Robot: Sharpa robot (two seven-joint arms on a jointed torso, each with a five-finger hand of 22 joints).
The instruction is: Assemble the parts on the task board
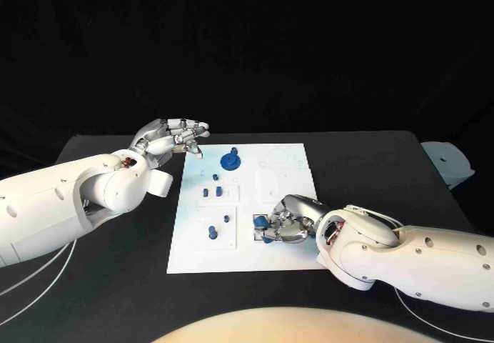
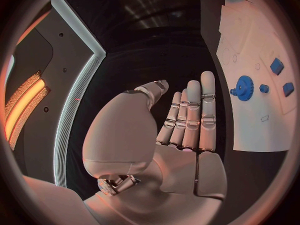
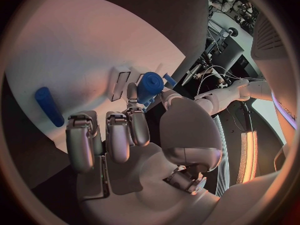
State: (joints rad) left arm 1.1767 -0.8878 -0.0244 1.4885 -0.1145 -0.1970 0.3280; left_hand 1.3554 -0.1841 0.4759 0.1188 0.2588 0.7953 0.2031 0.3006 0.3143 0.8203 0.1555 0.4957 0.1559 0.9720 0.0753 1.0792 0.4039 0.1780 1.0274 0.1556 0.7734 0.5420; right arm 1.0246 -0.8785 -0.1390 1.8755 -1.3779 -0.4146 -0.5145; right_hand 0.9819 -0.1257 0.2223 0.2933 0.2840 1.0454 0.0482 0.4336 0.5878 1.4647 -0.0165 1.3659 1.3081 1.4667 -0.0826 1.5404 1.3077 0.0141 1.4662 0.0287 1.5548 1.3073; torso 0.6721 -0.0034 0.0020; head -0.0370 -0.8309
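The white task board lies in the middle of the black table. My right hand is low over its near right part and pinches a short blue cylinder part between thumb and a finger, at a slot in the board. A blue peg lies on the board beyond that hand's fingers. My left hand hovers off the board's far left corner, fingers apart and holding nothing. A blue gear stands at the far end of the board, with small blue parts and another nearer. The left wrist view shows the gear beside my fingers.
A white object sits off the table's far right edge. Thin cables hang under my left arm over the near left of the table.
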